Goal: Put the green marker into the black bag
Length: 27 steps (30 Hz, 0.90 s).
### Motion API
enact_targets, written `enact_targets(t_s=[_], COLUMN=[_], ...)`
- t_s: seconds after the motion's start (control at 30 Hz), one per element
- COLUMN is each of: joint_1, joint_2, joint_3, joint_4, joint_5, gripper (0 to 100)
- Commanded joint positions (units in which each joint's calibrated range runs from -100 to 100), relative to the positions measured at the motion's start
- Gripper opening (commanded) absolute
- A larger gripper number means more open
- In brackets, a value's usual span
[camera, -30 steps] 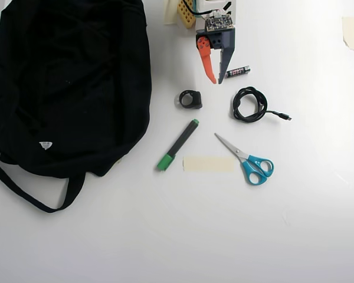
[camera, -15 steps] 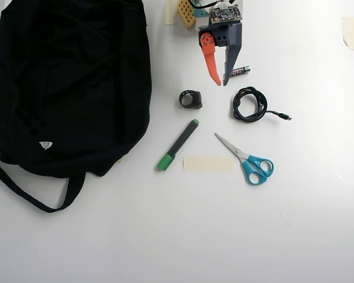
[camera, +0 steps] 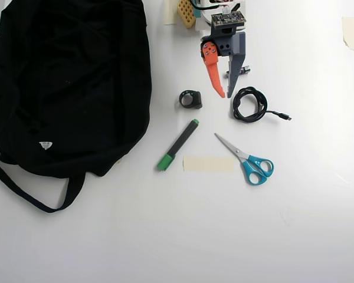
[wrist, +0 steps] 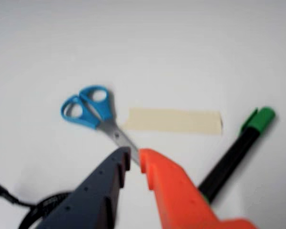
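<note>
The green marker (camera: 178, 144) lies flat on the white table, black barrel with its green cap toward the lower left in the overhead view. It also shows at the right of the wrist view (wrist: 231, 157), partly behind the orange finger. The black bag (camera: 65, 82) fills the upper left, its strap trailing below. My gripper (camera: 226, 95) hovers above and to the right of the marker, between a small black ring and a coiled cable. Its orange and dark fingers are nearly together (wrist: 134, 156) with nothing between them.
Blue-handled scissors (camera: 248, 160) and a strip of beige tape (camera: 207, 164) lie right of the marker. A coiled black cable (camera: 249, 104), a small black ring-shaped part (camera: 190, 99) and a battery (camera: 244, 70) sit near the gripper. The table's lowest quarter is bare.
The gripper has travelled down the overhead view toward the marker, now partly covering the battery. Nothing on the table has moved.
</note>
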Motion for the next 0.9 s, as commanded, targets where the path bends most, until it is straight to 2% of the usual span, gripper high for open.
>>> enact_targets(t_s=[0.0, 0.87], joint_1=[-0.27, -0.42], joint_2=[2.06, 16.16], joint_3=[-6.94, -27.43], joint_4=[-1.46, -1.54], joint_5=[0.08, 0.08], gripper=[2, 2])
